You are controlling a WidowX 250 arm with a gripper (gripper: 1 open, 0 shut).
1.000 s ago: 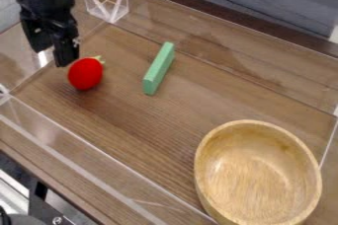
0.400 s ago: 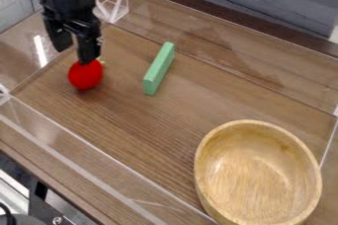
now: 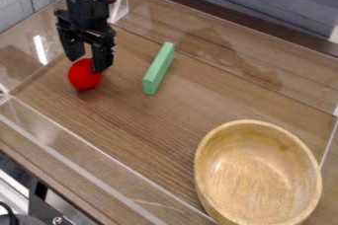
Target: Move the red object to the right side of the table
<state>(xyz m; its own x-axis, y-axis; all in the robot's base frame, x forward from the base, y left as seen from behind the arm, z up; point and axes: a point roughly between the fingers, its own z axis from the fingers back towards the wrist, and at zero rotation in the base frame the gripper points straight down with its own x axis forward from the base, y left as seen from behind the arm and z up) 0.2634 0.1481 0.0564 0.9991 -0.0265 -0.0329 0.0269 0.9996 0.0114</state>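
From the single camera view, the black pincer (image 3: 83, 57) points down with its fingers wide apart, just over the red toy fruit (image 3: 85, 76). The fruit lies on the left part of the wooden surface (image 3: 199, 101), beside a green block (image 3: 160, 67). A wooden bowl (image 3: 259, 175) sits near the right corner.
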